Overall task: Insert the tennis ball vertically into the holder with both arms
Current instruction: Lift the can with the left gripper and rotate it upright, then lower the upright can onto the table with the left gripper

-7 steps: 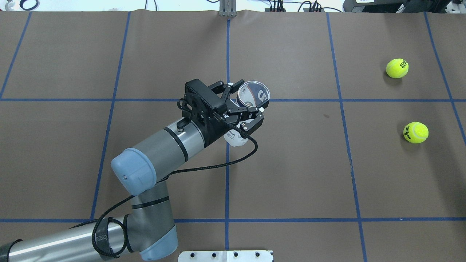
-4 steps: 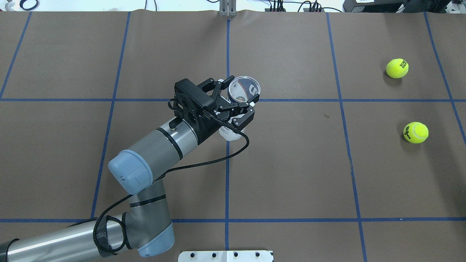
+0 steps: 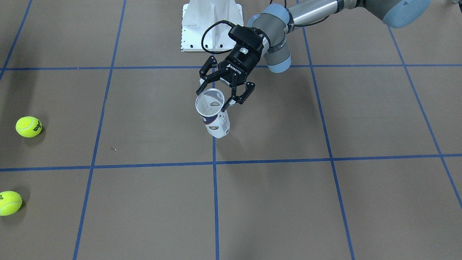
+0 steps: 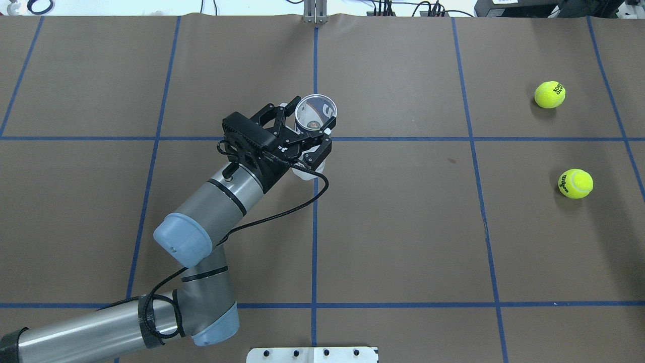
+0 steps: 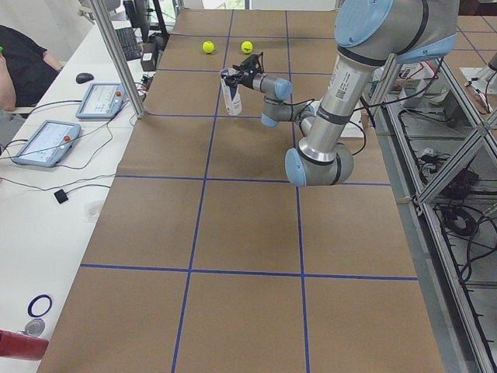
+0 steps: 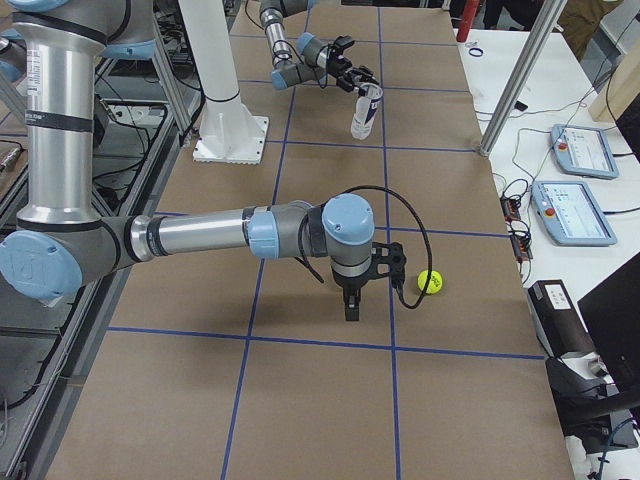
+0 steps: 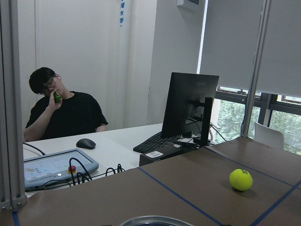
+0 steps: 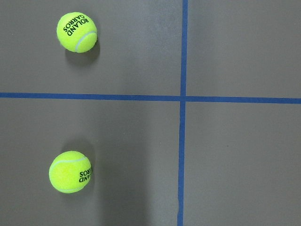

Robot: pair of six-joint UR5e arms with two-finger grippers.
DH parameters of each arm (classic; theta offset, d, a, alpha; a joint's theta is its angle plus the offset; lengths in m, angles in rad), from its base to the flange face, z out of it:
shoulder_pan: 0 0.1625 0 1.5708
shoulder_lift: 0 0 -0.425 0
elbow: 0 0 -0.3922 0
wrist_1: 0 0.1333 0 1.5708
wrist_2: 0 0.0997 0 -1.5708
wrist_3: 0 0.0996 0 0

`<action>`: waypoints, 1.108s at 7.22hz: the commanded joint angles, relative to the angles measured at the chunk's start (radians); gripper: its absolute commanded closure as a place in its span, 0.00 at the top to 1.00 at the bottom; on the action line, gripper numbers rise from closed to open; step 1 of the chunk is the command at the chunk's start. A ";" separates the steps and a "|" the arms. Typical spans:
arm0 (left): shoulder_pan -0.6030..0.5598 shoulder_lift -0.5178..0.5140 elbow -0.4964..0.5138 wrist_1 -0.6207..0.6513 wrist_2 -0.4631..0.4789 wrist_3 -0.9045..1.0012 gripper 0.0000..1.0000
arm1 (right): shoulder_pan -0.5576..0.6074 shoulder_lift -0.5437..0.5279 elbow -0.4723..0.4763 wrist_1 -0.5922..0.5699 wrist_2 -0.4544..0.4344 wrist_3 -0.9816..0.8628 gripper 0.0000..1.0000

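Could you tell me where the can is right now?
In the overhead view the can is mid-table at the central blue tape crossing, in the left gripper, well left of both tennis balls.

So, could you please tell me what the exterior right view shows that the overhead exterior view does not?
Only exterior right: the right arm, its right gripper pointing down beside one ball, and tablets on a side desk.
Only overhead: the far ball and near ball together, and a look straight into the holder's open mouth.
Both: the left arm, with the left gripper fingers closed around the holder near its top, over the brown table.
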 commanded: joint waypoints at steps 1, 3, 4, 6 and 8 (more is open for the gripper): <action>0.000 0.000 0.041 -0.063 0.064 -0.003 0.44 | 0.000 0.005 -0.001 0.000 0.000 0.000 0.99; 0.005 -0.003 0.118 -0.160 0.097 -0.014 0.44 | 0.000 0.006 -0.001 0.000 0.000 0.000 0.99; 0.008 -0.005 0.118 -0.174 0.098 -0.015 0.44 | 0.000 0.006 0.001 0.000 0.000 0.000 0.99; 0.008 0.002 0.127 -0.209 0.098 -0.015 0.44 | 0.000 0.006 0.001 0.000 0.000 0.000 0.99; 0.008 0.002 0.131 -0.209 0.097 -0.014 0.44 | 0.000 0.010 -0.001 0.000 0.000 0.000 0.99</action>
